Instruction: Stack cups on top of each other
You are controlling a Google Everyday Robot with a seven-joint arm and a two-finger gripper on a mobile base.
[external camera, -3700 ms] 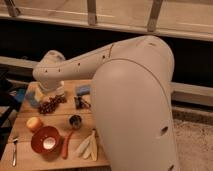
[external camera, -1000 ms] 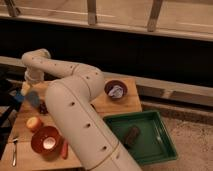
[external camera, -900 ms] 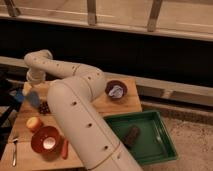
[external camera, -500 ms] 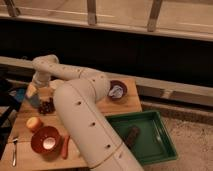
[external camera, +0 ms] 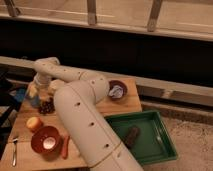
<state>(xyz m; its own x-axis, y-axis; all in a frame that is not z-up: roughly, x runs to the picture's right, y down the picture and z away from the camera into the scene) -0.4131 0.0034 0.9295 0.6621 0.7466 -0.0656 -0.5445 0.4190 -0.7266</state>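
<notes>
The translucent light blue cup (external camera: 34,102) stands upright at the far left of the wooden table (external camera: 112,106). A pale cream shape (external camera: 32,90), apparently the cream-white cup, shows right by it. My gripper (external camera: 35,86) hangs down from the bent wrist (external camera: 45,67), right over the blue cup. The arm covers part of the two cups, so I cannot tell whether the cream cup is nested in the blue one, held just above it or standing beside it.
Dark grapes (external camera: 47,106) lie beside the cups. An orange fruit (external camera: 34,122), a wide orange-red bowl (external camera: 46,140), a carrot (external camera: 66,146) and a fork (external camera: 14,150) lie at the front left. A maroon bowl (external camera: 117,90) stands far right. A green tray (external camera: 145,125) holds a dark lump (external camera: 132,135).
The wrist has shifted right and down, bringing the gripper over the blue cup. The bowls, fruit and tray have not moved.
</notes>
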